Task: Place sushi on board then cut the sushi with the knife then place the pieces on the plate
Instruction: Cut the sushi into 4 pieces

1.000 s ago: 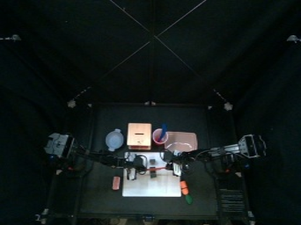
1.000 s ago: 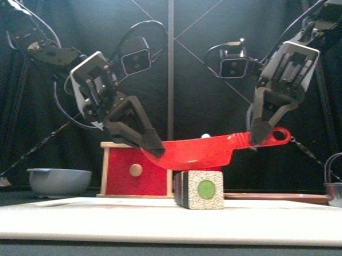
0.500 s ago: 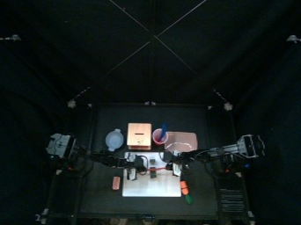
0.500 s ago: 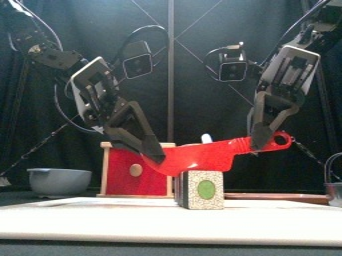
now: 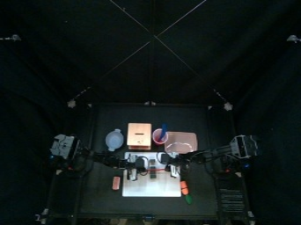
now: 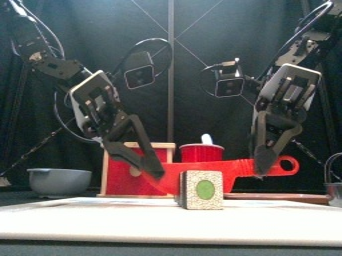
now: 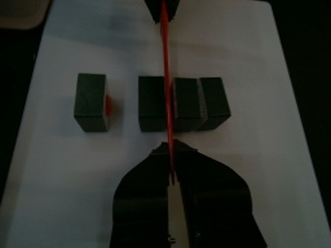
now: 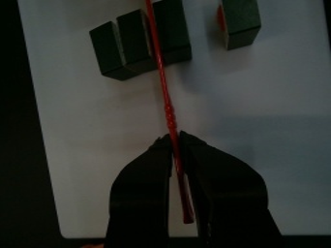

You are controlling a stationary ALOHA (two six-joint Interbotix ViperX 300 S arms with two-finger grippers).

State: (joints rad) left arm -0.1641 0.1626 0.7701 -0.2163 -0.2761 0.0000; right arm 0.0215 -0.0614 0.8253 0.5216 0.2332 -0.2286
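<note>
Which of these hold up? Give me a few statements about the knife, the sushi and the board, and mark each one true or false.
1. The left gripper and right gripper both hold the red knife. True.
2. The sushi lies on the pink tray. False: it lies on the white cutting board.
3. One sushi piece sits apart from the other blocks. True.
4. The red cup stands on the board. False: it stands behind the board, off it.

Booth: dim, black all round.
Board point(image 5: 153, 192): brightest patch, lit from above.
Wrist views: board nearly glaring white.
</note>
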